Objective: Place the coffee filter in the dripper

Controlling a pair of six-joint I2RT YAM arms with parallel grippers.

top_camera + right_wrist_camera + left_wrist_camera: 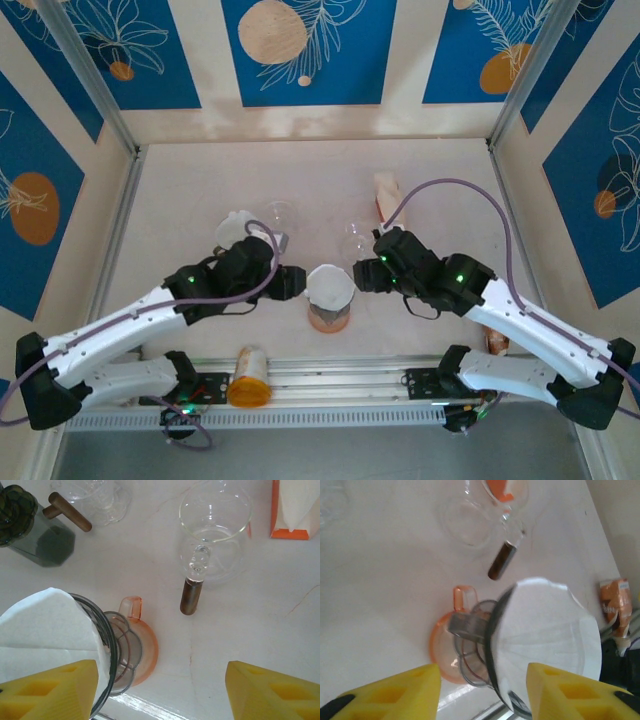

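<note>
Where the two arms meet at mid-bench, the filter (pixel 330 285) sits in the dripper (pixel 330 318), its white cone rising above the glass rim, with an orange glass cup under the dripper on the pale, faintly veined bench (pixel 200 190). Walls (pixel 300 40) of blue panels with orange discs and white leaf drawings close in three sides, with grey metal posts (pixel 90 80) at the corners. From above, the left hand (pixel 293 283) is just left of the filter and the right hand (pixel 358 275) just right of it. An orange bottle (pixel 250 378) lies on its side on the rail (pixel 330 378) at the near edge. The left wrist view looks between yellow fingers (pixel 395 695) that stand apart and grip nothing; the filter is just beyond them, and an orange packet (pixel 615 605) lies at the far right. The right wrist view has its fingers (pixel 275 690) spread wide over bare bench, the filter at its left edge. It adds a glass carafe (pixel 215 525) with a brown handle, an orange box (pixel 295 510) and a dark jar (pixel 30 530).
</note>
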